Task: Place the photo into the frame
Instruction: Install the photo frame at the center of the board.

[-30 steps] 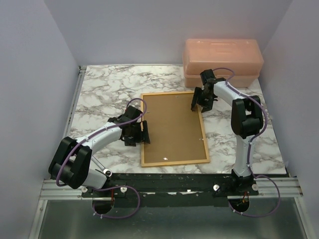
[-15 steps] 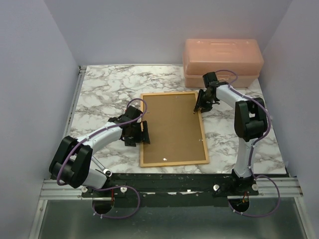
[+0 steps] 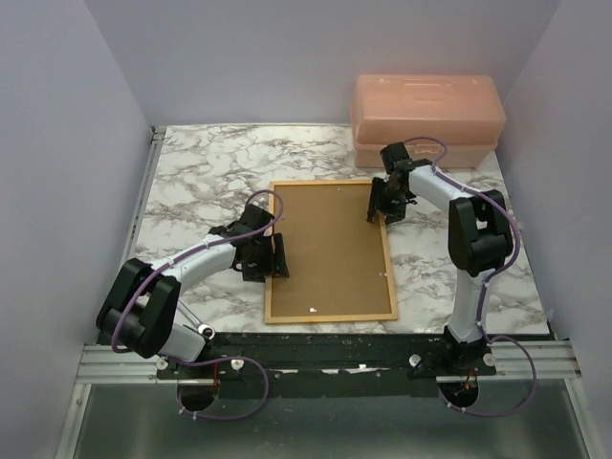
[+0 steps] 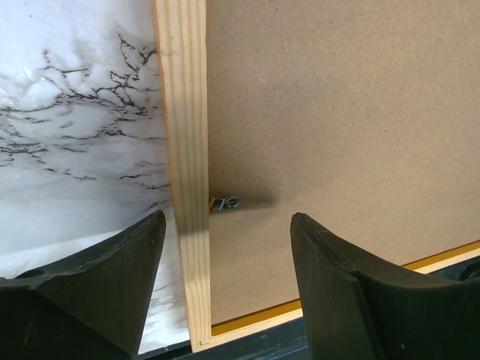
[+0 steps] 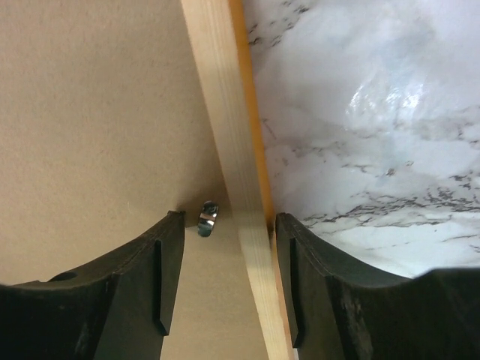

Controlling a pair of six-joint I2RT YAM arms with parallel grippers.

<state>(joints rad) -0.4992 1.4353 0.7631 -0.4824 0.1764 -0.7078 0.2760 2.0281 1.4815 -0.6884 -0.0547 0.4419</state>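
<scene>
The orange wooden frame (image 3: pixel 330 317) lies face down on the marble table, with its brown backing board (image 3: pixel 330 249) showing. The photo is out of view. My left gripper (image 3: pixel 277 258) is open over the frame's left rail (image 4: pixel 184 112), one finger over the marble and the other over the board (image 4: pixel 337 112). A small metal tab (image 4: pixel 223 202) sits at the rail's inner edge. My right gripper (image 3: pixel 387 204) is open and straddles the right rail (image 5: pixel 225 112) near the far corner. Its right finger (image 5: pixel 300 285) is against the rail's orange outer edge, and a metal tab (image 5: pixel 206 217) lies between the fingers.
A pink translucent plastic box (image 3: pixel 427 120) stands at the back right, just behind the right gripper. Grey walls close in the table on the left, back and right. A black rail (image 3: pixel 325 344) runs along the near edge, close to the frame's near side.
The right gripper has shifted along the frame's right rail near the far corner. The frame has slid slightly toward the near left. The left gripper has stayed at the left rail.
</scene>
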